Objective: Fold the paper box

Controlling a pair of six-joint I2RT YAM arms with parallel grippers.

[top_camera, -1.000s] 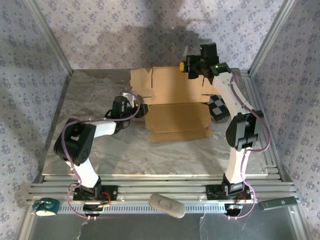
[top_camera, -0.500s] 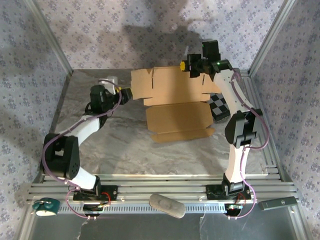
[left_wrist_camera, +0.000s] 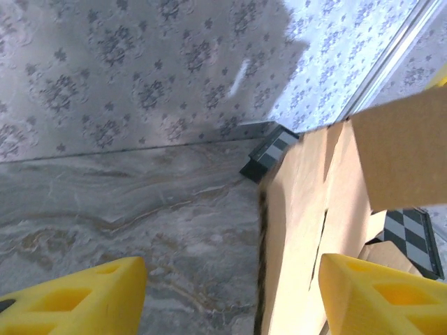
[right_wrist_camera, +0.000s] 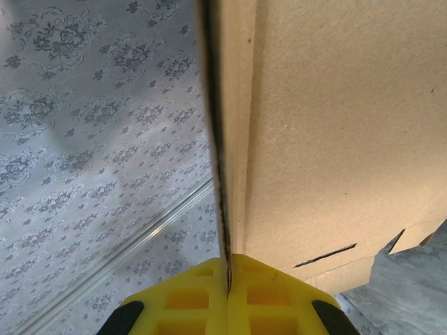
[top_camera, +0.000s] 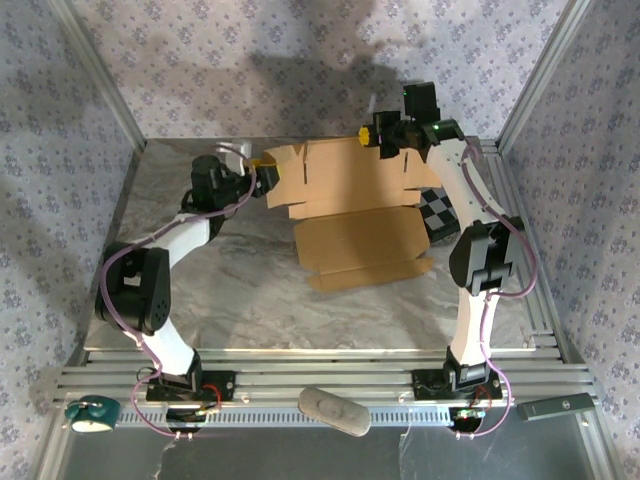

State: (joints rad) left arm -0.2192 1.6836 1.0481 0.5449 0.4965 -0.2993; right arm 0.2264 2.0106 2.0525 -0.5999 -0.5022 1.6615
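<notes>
The paper box (top_camera: 360,238) is a tan die-cut sheet at the middle back of the table; its front half lies flat and its rear panel (top_camera: 345,172) stands raised. My right gripper (top_camera: 373,135) is shut on that panel's top edge. In the right wrist view its yellow fingers (right_wrist_camera: 188,296) pinch the cardboard edge (right_wrist_camera: 335,139). My left gripper (top_camera: 260,164) is open at the panel's left end. In the left wrist view the cardboard edge (left_wrist_camera: 264,265) stands between the yellow fingertips (left_wrist_camera: 84,296), nearer the right one and touching neither.
A black-and-white checkerboard panel (top_camera: 437,212) lies right of the box, beside the right arm. On the front rail sit a grey oblong object (top_camera: 333,410), a teal object (top_camera: 92,413) and a dark remote (top_camera: 555,406). Patterned walls enclose the table on three sides.
My left arm has swung from the box's left side near the middle out to the back left, bringing its open gripper around the raised panel's left edge. The right gripper kept its hold.
</notes>
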